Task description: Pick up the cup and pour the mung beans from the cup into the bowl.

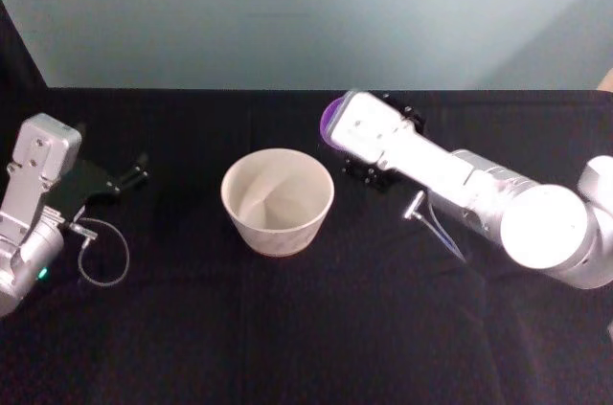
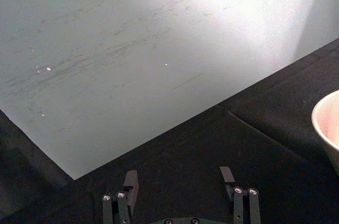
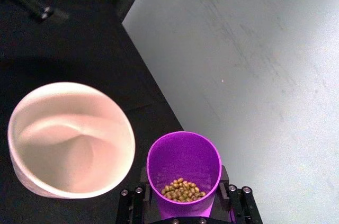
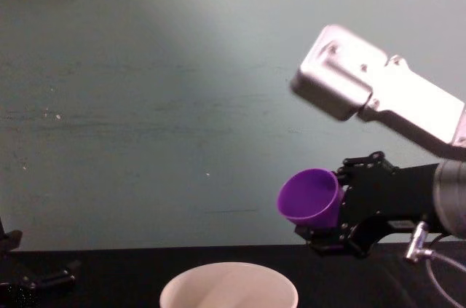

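Clasping the tilted cup (image 4: 309, 197), the right end effector (image 3: 184, 205) hovers seemingly beside the bowl (image 1: 273, 228).

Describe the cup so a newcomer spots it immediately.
On the black table stands a wide pale bowl; to its right, raised and tilted, the right claw grips the cup. It is the only purple thing, small, tapered, holding mung beans.

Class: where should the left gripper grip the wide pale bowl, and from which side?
Thin rim, left side, from above, probably: the wide pale bowl stands upright, too broad to span. Open left gripper waits there; right gripper holds the purple plastic cup.
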Available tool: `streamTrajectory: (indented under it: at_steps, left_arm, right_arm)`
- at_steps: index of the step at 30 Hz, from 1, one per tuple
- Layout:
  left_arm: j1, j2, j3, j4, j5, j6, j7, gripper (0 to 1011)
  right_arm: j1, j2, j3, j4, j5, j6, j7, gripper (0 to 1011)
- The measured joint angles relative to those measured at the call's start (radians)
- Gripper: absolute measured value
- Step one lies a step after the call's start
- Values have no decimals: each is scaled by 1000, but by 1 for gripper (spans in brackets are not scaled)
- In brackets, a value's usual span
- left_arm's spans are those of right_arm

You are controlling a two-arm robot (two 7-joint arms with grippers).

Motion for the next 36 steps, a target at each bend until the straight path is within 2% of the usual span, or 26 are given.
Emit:
streamTrajectory:
  at_steps: [1, 8, 11, 14, 15, 17, 21, 23, 27, 36]
  left_arm:
    - [0, 0, 0, 0, 0, 0, 0, 1000]
    - [0, 0, 0, 0, 0, 0, 0, 1000]
    - [0, 0, 0, 0, 0, 0, 0, 1000]
    - [0, 0, 0, 0, 0, 0, 0, 1000]
    - [0, 0, 0, 0, 0, 0, 0, 1000]
    - [0, 0, 0, 0, 0, 0, 0, 1000]
    - [0, 0, 0, 0, 0, 0, 0, 1000]
    - [0, 0, 0, 0, 0, 0, 0, 1000]
    - [0, 0, 0, 0, 0, 0, 0, 1000]
    - [0, 0, 0, 0, 0, 0, 0, 1000]
  right_arm:
    - [7, 0, -17, 0, -30, 1, 0, 718]
    - [28, 0, -73, 6, -137, -19, -6, 718]
    - [34, -2, -84, 12, -163, -28, -8, 718]
    - [49, -9, -104, 25, -208, -35, -6, 718]
    - [49, -9, -104, 25, -208, -35, -6, 718]
    - [72, -15, -125, 39, -250, -38, 9, 718]
    - [95, -20, -143, 52, -286, -39, 30, 718]
    - [111, -27, -163, 67, -322, -44, 46, 718]
    - [124, -34, -182, 77, -359, -45, 55, 718]
    - [148, -50, -235, 103, -477, -43, 69, 718]
